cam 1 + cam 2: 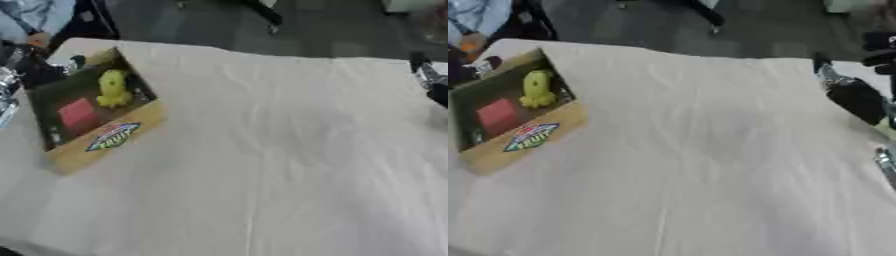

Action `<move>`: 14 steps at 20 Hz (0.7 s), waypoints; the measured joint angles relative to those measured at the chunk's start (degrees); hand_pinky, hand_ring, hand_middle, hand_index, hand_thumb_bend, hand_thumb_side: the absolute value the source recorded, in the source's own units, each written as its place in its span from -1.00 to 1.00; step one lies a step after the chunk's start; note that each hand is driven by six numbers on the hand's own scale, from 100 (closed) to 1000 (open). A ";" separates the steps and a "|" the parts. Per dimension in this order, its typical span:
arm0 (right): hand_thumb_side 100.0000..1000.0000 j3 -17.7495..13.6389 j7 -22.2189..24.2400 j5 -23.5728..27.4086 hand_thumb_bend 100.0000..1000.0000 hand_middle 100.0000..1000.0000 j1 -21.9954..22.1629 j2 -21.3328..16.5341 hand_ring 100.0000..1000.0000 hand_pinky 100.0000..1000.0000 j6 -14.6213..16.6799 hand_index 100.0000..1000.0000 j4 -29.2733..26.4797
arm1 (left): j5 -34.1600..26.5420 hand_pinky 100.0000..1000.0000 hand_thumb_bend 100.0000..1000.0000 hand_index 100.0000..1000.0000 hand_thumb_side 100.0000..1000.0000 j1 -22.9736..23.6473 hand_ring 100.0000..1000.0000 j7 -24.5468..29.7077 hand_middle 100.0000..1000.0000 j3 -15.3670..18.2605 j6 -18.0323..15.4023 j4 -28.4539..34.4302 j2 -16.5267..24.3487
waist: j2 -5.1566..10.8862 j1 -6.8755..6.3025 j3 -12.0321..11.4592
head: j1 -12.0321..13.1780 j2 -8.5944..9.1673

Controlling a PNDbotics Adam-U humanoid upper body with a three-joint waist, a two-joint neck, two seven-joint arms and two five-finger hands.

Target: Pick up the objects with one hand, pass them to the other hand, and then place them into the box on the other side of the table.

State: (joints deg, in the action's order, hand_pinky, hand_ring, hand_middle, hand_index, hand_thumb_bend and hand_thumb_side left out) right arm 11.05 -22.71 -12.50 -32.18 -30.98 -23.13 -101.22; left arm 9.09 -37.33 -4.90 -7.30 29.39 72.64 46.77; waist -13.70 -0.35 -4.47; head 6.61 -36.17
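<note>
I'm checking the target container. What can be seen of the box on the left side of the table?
The box is shallow, open-topped brown cardboard, lying flat and askew near the table's left edge. Its near wall bears a colourful diamond-shaped label. Inside lie a yellow toy and a red block, apart.

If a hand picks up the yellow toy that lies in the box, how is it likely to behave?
The yellow toy looks rounded and lumpy, like a soft figure, so it probably yields a little under the fingers. It seems light for its size. Its bulging shape may let it tip or roll once set down. It lies beside a red block inside the cardboard box, so the walls may crowd a grasp.
</note>
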 measured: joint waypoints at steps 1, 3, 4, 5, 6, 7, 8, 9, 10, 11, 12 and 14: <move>-0.22 -0.11 -0.12 0.00 -0.18 0.32 0.01 -0.01 0.32 0.43 0.00 0.50 -0.06 | -0.44 0.00 -0.20 0.52 0.14 0.06 0.27 -0.60 0.13 0.25 0.02 0.49 0.00 | 0.00 0.00 -0.01 | -0.50 -0.02; -0.23 -0.44 -0.45 0.00 -0.18 0.32 0.15 -0.04 0.32 0.44 -0.10 0.50 -0.07 | -1.97 -0.06 -0.32 0.47 0.15 0.48 0.22 -2.25 0.07 0.83 -0.06 2.00 0.00 | 0.00 0.04 -0.03 | -2.29 -0.24; -0.23 -0.62 -0.59 0.00 -0.18 0.32 0.17 -0.10 0.32 0.44 -0.14 0.50 -0.07 | -2.97 -0.07 -0.34 0.46 0.14 0.89 0.20 -3.25 0.06 1.14 -0.18 3.19 0.00 | 0.00 0.07 -0.04 | -3.48 -0.45; -0.23 -0.83 -0.74 0.00 -0.18 0.32 0.17 -0.19 0.32 0.44 -0.22 0.51 -0.07 | -4.06 -0.09 -0.38 0.44 0.15 1.35 0.18 -4.30 0.04 1.44 -0.34 4.61 0.00 | 0.00 0.10 -0.04 | -4.69 -0.50; -0.23 -1.06 -0.90 -0.01 -0.18 0.32 0.15 -0.37 0.33 0.44 -0.28 0.51 -0.07 | -5.33 -0.10 -0.41 0.43 0.16 1.87 0.17 -5.40 0.02 1.74 -0.51 6.21 0.00 | 0.00 0.17 -0.04 | -5.86 -0.51; -0.23 -1.28 -1.06 -0.06 -0.18 0.32 0.07 -0.62 0.33 0.44 -0.42 0.51 -0.07 | -6.65 -0.12 -0.43 0.42 0.16 2.42 0.16 -6.52 0.01 2.08 -0.71 8.03 0.00 | 0.00 0.27 -0.04 | -6.99 -0.51; -0.23 -1.54 -1.17 -0.09 -0.18 0.32 -0.12 -0.85 0.34 0.45 -0.59 0.51 -0.05 | -8.03 -0.12 -0.44 0.42 0.16 3.03 0.15 -7.67 0.00 2.43 -0.99 9.97 0.00 | 0.00 0.38 -0.03 | -7.99 -0.52; -0.22 -1.78 -1.20 -0.10 -0.18 0.33 -0.37 -1.19 0.35 0.45 -0.86 0.51 0.02 | -9.44 -0.12 -0.45 0.42 0.16 3.67 0.15 -8.81 0.00 2.76 -1.27 11.93 -0.01 | 0.00 0.45 -0.03 | -8.85 -0.52; -0.22 -1.93 -1.11 -0.10 -0.18 0.34 -0.72 -1.51 0.36 0.46 -1.17 0.51 0.28 | -10.68 -0.13 -0.46 0.42 0.17 4.28 0.15 -9.84 0.00 2.99 -1.57 13.78 -0.02 | 0.01 0.47 -0.02 | -9.57 -0.52; -0.22 -2.15 -0.90 -0.10 -0.17 0.35 -1.13 -1.79 0.38 0.46 -1.56 0.52 0.65 | -11.91 -0.13 -0.46 0.43 0.18 4.83 0.18 -10.75 0.02 3.19 -1.87 15.59 -0.06 | 0.01 0.47 0.00 | -10.19 -0.52; -0.22 -2.22 -0.52 -0.10 -0.16 0.35 -1.60 -2.17 0.39 0.47 -2.01 0.52 1.12 | -13.03 -0.13 -0.46 0.43 0.18 5.28 0.19 -11.49 0.04 3.26 -2.15 17.20 -0.23 | 0.01 0.48 0.02 | -10.75 -0.52; -0.21 -2.45 0.69 0.00 -0.15 0.38 -2.60 -2.70 0.41 0.49 -3.10 0.53 2.58 | -14.70 -0.12 -0.47 0.44 0.18 6.06 0.23 -12.52 0.07 3.27 -2.62 19.98 -0.61 | 0.01 0.59 0.06 | -11.78 -0.52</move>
State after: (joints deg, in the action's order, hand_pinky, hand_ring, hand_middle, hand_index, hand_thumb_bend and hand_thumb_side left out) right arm 8.61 -22.02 -12.50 -34.78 -33.68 -26.23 -98.63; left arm -5.61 -31.28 -17.42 -4.03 26.77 92.63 46.16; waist -13.69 0.25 -4.41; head -5.17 -36.69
